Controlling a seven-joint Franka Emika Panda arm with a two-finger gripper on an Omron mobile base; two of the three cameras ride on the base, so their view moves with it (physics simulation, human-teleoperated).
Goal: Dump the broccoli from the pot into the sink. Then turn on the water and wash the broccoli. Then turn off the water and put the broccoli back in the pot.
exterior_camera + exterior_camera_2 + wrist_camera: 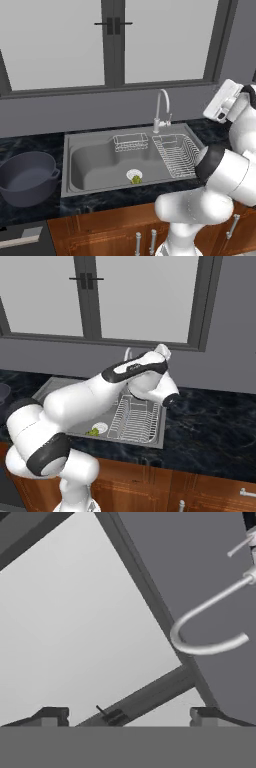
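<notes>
My gripper (128, 717) spread wide and empty, fingertips (50, 716) far apart, hand raised right of the faucet (162, 110), aimed at the window (75, 627), arm bent over the sink (90, 165), broccoli (135, 179) at the sink's drain (133, 174), pot (27, 177) left of the sink.

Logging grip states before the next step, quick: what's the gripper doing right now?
Gripper: open, jaws spread wide, holding nothing; it faces the window beside the faucet.

Window (60, 42) above dark marbled countertop (215, 421); wooden cabinets (100, 232) below.
</notes>
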